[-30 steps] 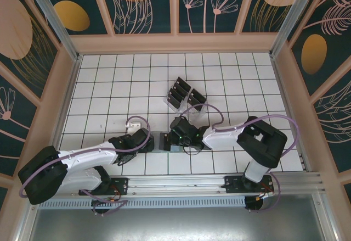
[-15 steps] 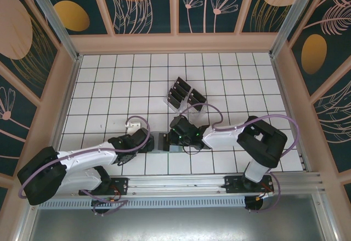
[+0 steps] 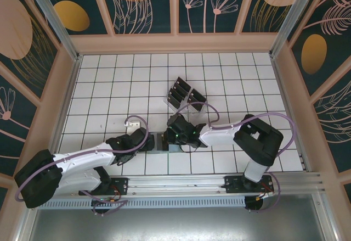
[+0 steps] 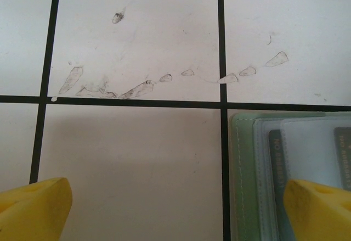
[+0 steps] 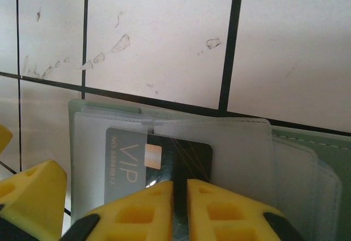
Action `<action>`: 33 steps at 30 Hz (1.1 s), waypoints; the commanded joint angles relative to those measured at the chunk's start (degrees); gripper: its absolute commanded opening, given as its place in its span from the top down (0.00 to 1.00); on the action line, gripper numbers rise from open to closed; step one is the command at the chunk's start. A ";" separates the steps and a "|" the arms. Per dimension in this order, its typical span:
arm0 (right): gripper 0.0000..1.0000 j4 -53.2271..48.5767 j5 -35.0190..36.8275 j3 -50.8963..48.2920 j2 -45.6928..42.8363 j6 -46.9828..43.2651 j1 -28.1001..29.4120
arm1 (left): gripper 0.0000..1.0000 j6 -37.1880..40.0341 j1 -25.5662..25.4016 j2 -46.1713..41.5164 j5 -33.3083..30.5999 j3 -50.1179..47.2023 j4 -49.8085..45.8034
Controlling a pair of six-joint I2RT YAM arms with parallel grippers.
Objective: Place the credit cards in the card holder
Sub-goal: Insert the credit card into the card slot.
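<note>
The sage-green card holder (image 3: pixel 165 142) lies open on the tiles between my two grippers. One dark credit card (image 5: pixel 181 153) marked VIP lies flat in it, its left half under a translucent sleeve. My right gripper (image 5: pixel 179 202) stands over that card's near edge, jaws almost together with only a thin slit, and does not pinch the card. My left gripper (image 4: pixel 175 211) is wide open on bare tile, its right finger (image 4: pixel 321 208) over the holder's (image 4: pixel 247 169) left edge. More credit cards (image 3: pixel 178 94) stand in a rack further back.
The clear acrylic rack (image 3: pixel 185 102) with the dark cards stands about two tiles behind the holder. A yellow finger (image 5: pixel 30 194) of the left gripper sits at the holder's left side. Open white grid tiles (image 3: pixel 109 87) lie all round; wooden walls (image 3: pixel 175 42) fence the table.
My right gripper has shifted a little to the left over the holder, and its elbow has swung in. The left arm has barely moved and stays open.
</note>
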 commanded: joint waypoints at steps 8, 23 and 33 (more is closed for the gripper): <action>0.72 -3.79 2.81 -1.14 -6.53 -0.58 0.43 | 0.02 -0.10 -0.40 -0.39 -1.19 -0.35 -1.79; 0.71 -2.89 1.96 -2.43 -3.86 0.06 0.52 | 0.02 -0.28 -0.39 1.63 -0.89 -1.10 -0.55; 0.72 -2.42 0.90 -0.86 -1.42 -0.26 0.86 | 0.01 -0.28 -0.43 2.22 -0.51 -1.56 0.58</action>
